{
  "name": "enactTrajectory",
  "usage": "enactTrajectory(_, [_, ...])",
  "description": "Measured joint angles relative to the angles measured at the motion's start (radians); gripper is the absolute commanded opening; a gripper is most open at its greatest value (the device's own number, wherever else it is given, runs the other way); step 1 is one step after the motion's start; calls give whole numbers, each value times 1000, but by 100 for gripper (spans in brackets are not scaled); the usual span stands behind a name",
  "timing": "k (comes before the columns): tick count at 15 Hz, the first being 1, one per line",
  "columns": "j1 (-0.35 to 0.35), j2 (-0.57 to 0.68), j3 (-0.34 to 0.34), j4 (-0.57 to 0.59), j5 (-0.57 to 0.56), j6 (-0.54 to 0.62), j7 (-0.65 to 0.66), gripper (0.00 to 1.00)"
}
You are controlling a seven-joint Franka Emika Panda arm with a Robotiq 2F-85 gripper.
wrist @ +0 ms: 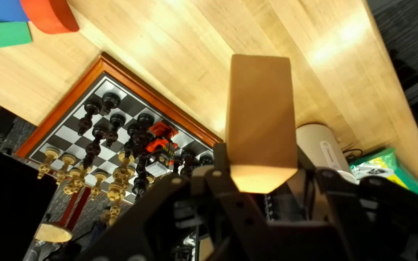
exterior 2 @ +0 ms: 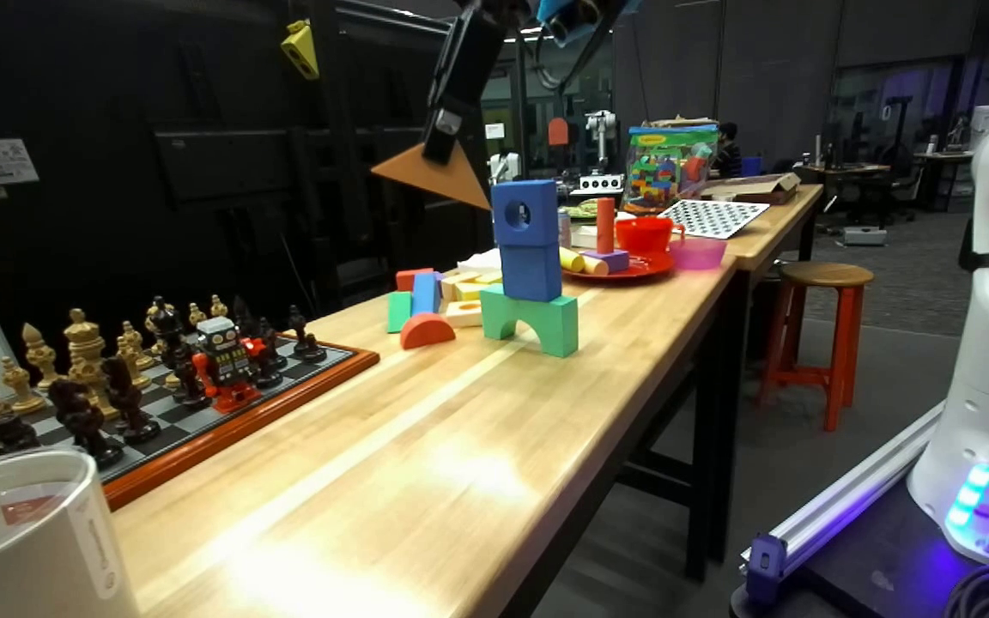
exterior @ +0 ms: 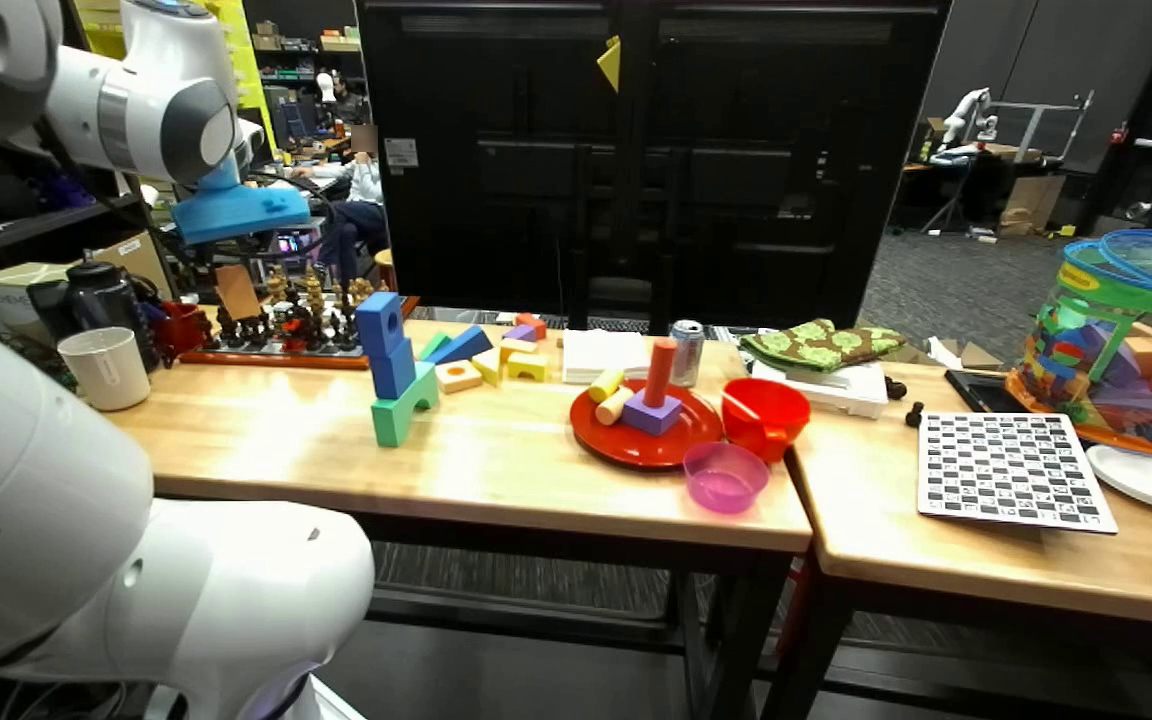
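One orange triangular block [wrist: 261, 112] is being pinched in the gripper [exterior 2: 440, 153], whose jaws are standing narrow, a finger pressing on either side; the block is hanging in the air, off the wooden table [exterior 2: 409, 412]. In an exterior view it is showing well apart from a tower, where a blue block with a round hole [exterior: 374, 325] is resting on a plain blue block [exterior: 393, 370], which is sitting on a green arch [exterior: 396, 422]. A red half-round block [exterior 2: 427, 331] is lying near the arch. Light and dark pieces are crowding a chessboard [wrist: 66, 104], a toy robot [exterior 2: 227, 365] standing among them, and a white mug [exterior: 106, 372] is standing nearby. Farther along, a red plate [exterior: 601, 436] is bearing a red cylinder [exterior: 660, 372] upright on a purple block [exterior: 652, 416]; a pink bowl [exterior: 726, 485] is sitting just beside the plate.
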Motion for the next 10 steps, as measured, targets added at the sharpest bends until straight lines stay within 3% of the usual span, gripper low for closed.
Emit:
enactTrajectory(6, [101,5,4,-82,8,259,134,16])
enactTrajectory(10, [140,5,15,-95,-103,336,231,16])
